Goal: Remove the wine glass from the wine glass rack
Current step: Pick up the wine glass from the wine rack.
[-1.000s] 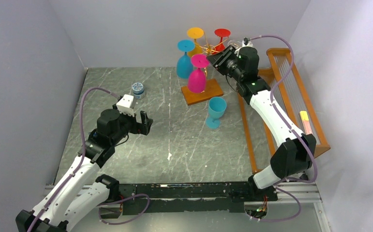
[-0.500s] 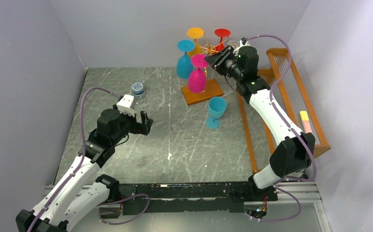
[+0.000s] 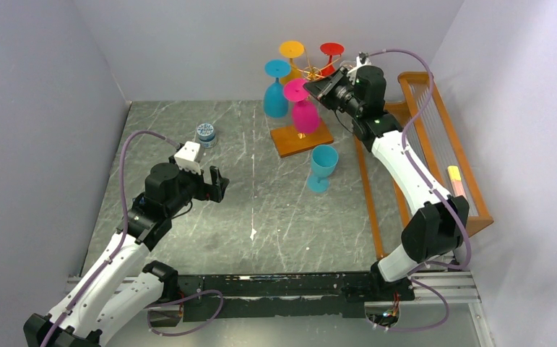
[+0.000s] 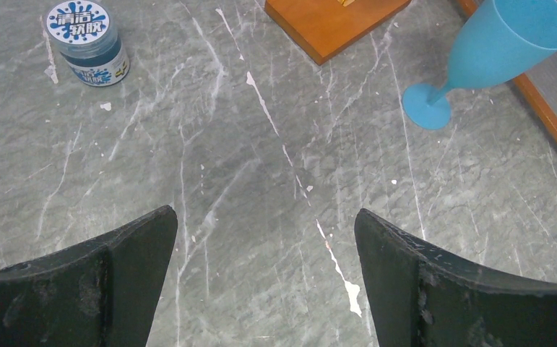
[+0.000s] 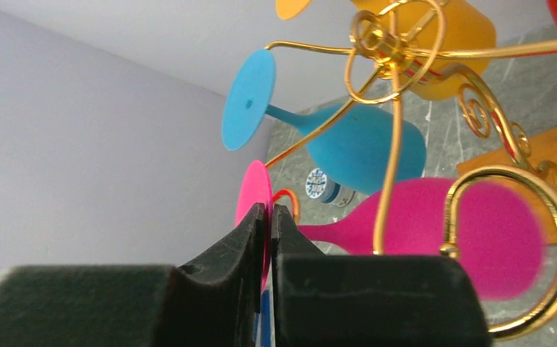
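While four glasses point(image 3: 276, 99) hang, one goblet point(image 3: 324, 163) stands

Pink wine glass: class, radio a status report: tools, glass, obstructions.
Right tool shut on pink wine glass foot. Left tool open, idle. Glass tilted, hanging on rack. Rack wire crosses its stem.

a robotics lab's test cell: a left arm point(image 3: 109, 267) and right arm point(image 3: 405, 166) bolted to an aluminium rail point(image 3: 457, 292) at the edge of a grey marble-patterned tabletop point(image 3: 261, 210), boxed in by plain pale walls point(image 3: 44, 108), purple cables point(image 3: 121, 181) trailing along each arm.
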`<state>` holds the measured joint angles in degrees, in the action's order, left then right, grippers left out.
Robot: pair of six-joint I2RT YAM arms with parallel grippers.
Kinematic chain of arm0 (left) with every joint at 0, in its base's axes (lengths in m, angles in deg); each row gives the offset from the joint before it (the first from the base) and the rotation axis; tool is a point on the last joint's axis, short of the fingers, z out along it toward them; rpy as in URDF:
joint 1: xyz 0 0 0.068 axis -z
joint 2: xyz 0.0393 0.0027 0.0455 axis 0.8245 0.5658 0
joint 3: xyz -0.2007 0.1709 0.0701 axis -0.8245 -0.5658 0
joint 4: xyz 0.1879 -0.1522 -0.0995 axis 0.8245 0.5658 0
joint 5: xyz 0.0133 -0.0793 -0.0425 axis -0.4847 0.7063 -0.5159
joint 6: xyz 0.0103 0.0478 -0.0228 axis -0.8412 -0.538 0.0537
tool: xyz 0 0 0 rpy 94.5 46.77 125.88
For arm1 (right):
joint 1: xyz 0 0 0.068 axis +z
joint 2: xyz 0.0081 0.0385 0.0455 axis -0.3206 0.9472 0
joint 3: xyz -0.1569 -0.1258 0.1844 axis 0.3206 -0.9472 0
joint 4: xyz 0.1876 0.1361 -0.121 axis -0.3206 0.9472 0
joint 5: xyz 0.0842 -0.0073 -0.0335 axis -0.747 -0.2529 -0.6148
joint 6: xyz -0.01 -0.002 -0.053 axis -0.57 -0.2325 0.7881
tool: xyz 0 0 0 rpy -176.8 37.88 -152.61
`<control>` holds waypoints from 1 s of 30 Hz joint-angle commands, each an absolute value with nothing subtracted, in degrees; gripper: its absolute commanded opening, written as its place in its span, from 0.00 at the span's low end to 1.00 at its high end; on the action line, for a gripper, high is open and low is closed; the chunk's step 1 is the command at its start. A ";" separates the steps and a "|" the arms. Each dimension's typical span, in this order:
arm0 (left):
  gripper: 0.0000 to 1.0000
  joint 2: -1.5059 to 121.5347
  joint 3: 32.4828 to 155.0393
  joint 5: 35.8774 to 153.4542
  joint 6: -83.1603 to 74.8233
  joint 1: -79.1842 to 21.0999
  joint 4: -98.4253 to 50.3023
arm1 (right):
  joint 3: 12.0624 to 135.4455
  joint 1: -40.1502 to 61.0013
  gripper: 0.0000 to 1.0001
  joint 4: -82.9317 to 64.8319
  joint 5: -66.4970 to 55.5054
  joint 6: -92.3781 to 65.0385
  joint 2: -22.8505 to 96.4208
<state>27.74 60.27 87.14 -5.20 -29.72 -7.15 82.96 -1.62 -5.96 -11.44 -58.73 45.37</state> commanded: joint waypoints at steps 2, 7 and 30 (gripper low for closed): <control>0.97 27.24 60.97 88.34 -4.98 -29.88 -8.43 | 85.57 -1.89 0.03 -4.50 -12.97 -59.36 45.62; 0.97 27.66 61.04 88.95 -5.10 -29.88 -8.52 | 85.89 -2.08 0.00 -5.20 -13.36 -61.19 45.31; 0.97 27.77 61.08 89.63 -5.27 -29.88 -8.46 | 88.71 -2.15 0.00 -8.09 -17.56 -67.16 49.64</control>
